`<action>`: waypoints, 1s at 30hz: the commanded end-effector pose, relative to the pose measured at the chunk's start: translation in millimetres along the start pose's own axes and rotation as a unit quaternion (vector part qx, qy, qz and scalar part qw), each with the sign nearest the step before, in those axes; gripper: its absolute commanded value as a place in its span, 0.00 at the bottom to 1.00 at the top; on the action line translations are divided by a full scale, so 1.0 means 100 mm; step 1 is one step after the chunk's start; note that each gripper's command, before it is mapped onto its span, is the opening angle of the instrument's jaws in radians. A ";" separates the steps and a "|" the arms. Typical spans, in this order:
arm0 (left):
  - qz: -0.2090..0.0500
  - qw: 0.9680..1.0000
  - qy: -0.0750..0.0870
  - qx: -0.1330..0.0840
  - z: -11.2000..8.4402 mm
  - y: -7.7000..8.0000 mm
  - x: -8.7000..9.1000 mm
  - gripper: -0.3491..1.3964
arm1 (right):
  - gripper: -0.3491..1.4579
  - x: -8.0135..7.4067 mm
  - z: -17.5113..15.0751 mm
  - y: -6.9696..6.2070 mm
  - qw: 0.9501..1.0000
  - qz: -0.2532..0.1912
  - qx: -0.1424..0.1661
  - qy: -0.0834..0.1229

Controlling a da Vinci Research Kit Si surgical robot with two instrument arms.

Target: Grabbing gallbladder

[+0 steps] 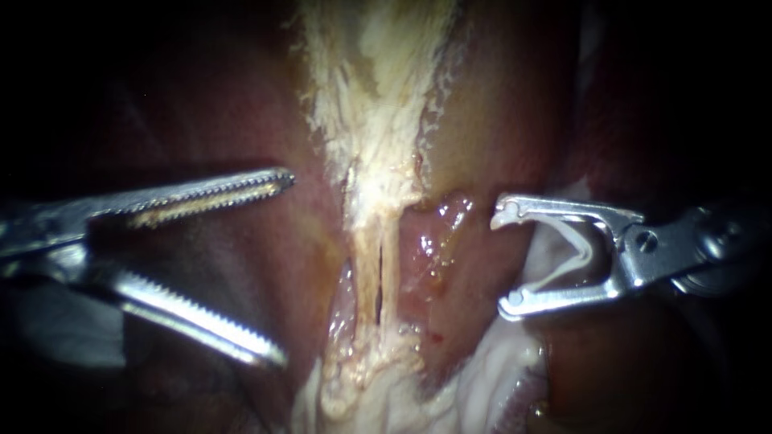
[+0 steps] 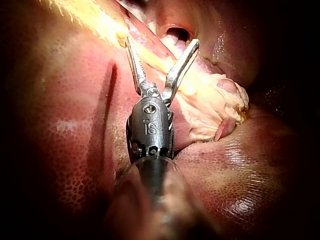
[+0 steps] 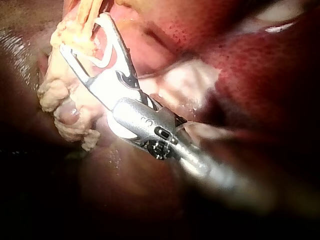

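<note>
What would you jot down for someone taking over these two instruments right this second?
Left instrument: jaws open, holding nothing, beside the pale tissue strip.
Right instrument: jaws wide apart with a white clip seated between them, touching both.
Between the two instruments: two thin tubes, no clip on them.
Done: no tissue gripped yet.
Left to do: close the left jaws on the gallbladder; which tissue that is I cannot tell for certain.
</note>
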 end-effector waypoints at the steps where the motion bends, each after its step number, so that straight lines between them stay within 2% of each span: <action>1: 0.000 1.000 0.000 0.000 0.000 0.000 0.000 0.85 | 0.53 0.001 0.000 0.000 1.000 0.000 0.000 0.000; 8: 0.003 1.000 0.000 0.000 0.001 0.000 -0.001 0.85 | 0.53 0.001 0.000 0.000 1.000 0.000 0.000 0.000; 11: -0.030 1.000 -0.001 -0.001 0.005 0.001 -0.001 0.85 | 0.53 0.001 0.000 0.000 1.000 0.000 0.000 0.000; 12: -0.042 0.999 0.003 -0.007 0.007 0.001 -0.002 0.84 | 0.53 0.001 0.000 0.001 1.000 0.000 0.000 0.000; 14: -0.069 0.997 0.006 -0.020 0.010 0.001 -0.002 0.81 | 0.53 0.000 0.000 0.001 1.000 0.002 0.000 -0.001; 18: -0.124 0.990 0.030 -0.054 0.018 0.004 -0.004 0.73 | 0.53 0.000 0.000 0.001 1.000 0.002 0.000 -0.001; 21: -0.133 0.987 0.042 -0.073 0.028 0.011 -0.003 0.72 | 0.53 0.000 0.000 0.001 1.000 0.002 0.000 -0.001; 24: -0.142 0.986 0.044 -0.082 0.040 0.018 -0.002 0.72 | 0.53 0.000 0.000 0.001 1.000 0.002 0.000 -0.001; 28: -0.156 0.981 0.060 -0.093 0.055 0.029 0.001 0.70 | 0.53 0.000 0.000 0.001 1.000 0.002 0.000 -0.001; 30: -0.163 0.980 0.059 -0.099 0.061 0.033 0.002 0.69 | 0.53 0.000 0.000 0.001 1.000 0.002 0.000 -0.001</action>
